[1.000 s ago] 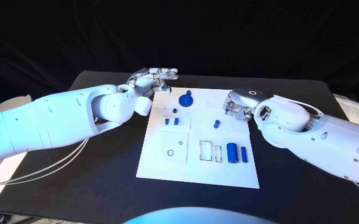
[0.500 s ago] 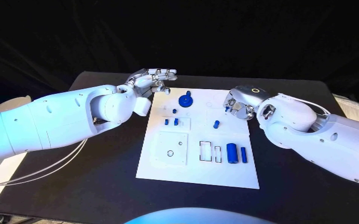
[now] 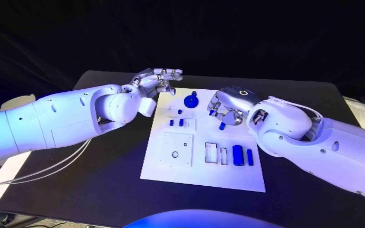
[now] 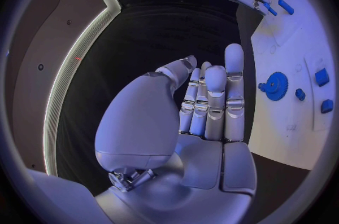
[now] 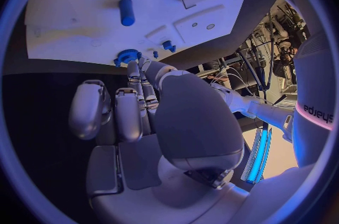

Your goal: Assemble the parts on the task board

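The white task board [image 3: 176, 169] lies mid-table. On it are a blue gear [image 3: 190, 101] at the far end, small blue pieces [image 3: 176, 123], a short blue peg [image 3: 222, 126] and two blue cylinders [image 3: 242, 155] at the near right. My right hand [image 3: 226, 109] hovers over the board's far right, fingers down just above the peg, holding a small blue piece. My left hand [image 3: 157, 83] is raised off the board's far left corner, empty. In the left wrist view the left hand [image 4: 205, 105] has straight fingers, beside the gear [image 4: 276, 86]. The right wrist view shows the right hand [image 5: 134, 117], the peg [image 5: 126, 11] and the gear [image 5: 127, 57].
Empty rectangular recesses [image 3: 214, 153] sit in the board's near half, beside a raised plate with a small hole [image 3: 175, 154]. Black table [image 3: 99, 180] surrounds the board on all sides. White cables [image 3: 46, 170] hang under my left arm.
My right hand has moved left, from the board's right edge to over the board above the blue peg. The left hand has stayed put.
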